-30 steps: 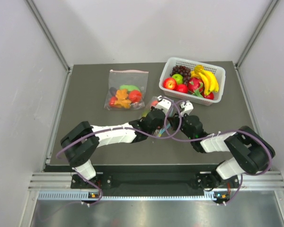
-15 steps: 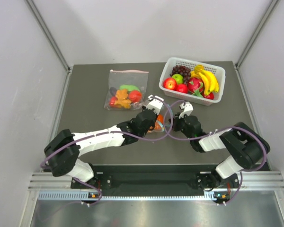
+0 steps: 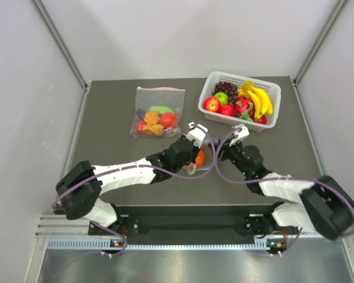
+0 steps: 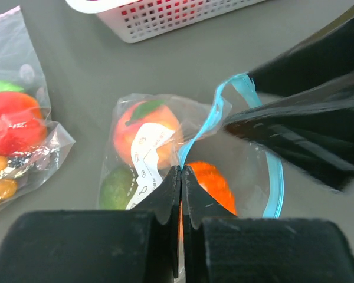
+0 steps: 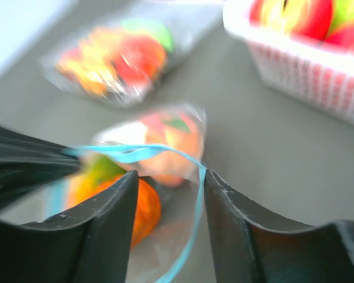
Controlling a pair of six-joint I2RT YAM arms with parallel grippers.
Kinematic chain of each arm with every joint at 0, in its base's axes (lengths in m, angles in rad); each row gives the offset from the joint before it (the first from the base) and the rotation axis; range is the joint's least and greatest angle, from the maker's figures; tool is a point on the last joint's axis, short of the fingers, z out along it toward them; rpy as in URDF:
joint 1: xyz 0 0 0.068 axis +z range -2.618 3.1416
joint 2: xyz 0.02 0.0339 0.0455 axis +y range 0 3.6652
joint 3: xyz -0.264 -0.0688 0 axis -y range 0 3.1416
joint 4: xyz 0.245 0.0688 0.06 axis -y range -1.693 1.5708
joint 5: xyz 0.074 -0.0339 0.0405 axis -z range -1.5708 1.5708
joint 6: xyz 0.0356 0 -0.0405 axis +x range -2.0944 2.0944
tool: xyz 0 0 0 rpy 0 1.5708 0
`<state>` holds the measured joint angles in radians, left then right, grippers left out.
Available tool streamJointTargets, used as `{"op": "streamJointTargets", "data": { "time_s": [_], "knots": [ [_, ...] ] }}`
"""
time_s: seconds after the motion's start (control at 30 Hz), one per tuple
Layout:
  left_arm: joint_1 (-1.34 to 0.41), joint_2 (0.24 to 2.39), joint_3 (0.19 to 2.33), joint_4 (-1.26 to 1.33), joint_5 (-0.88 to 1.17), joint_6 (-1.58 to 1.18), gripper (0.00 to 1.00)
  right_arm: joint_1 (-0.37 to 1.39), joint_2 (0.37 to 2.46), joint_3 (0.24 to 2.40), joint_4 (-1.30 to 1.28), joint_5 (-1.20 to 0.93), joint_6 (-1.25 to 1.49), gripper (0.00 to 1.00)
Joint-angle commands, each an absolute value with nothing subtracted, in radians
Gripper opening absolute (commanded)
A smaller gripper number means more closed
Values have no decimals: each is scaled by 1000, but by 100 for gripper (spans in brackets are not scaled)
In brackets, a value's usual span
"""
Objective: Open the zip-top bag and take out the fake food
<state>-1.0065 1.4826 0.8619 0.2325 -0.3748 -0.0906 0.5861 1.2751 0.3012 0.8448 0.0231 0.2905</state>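
Bag [image 4: 147, 150] is hemmed in. Left end effector [image 4: 181, 171] is clamped on one lip, right end effector [image 5: 167, 177] sits astride the other with jaws apart. Both arms lie across the table [image 3: 106, 141] left, right and near side of the bag. Cables [image 3: 217, 165] loop over it. Mouth gapes, orange piece [image 4: 209, 180] just inside. Only clear way in is from beyond the bag: bare strip there, basket [image 3: 239, 100] beyond-right, pink-zip bag [image 3: 156, 112] beyond-left, open lane between those two.
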Motion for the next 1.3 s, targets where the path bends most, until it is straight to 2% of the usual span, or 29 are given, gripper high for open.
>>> {"op": "streamJointTargets", "data": {
  "time_s": [0.0, 0.17, 0.33, 0.53, 0.73, 1.07, 1.27],
  "knots": [
    [-1002, 1489, 873, 330, -347, -72, 0, 581, 1088, 255, 819, 3, 247, 50],
    [-996, 1500, 873, 342, -354, -71, 0, 583, 908, 218, 732, -90, 251, 49],
    [-992, 1511, 871, 357, -341, -77, 0, 592, 919, 192, 779, -218, 311, 47],
    [-991, 1529, 865, 385, -324, -90, 0, 600, 1063, 164, 926, -307, 376, 46],
    [-992, 1532, 856, 393, -311, -97, 0, 606, 1213, 189, 1014, -310, 396, 46],
    [-991, 1511, 824, 410, -307, -95, 0, 629, 1408, 261, 1083, -235, 406, 46],
    [-991, 1494, 805, 419, -299, -92, 0, 679, 1456, 302, 1065, -120, 399, 54]
  ]
}}
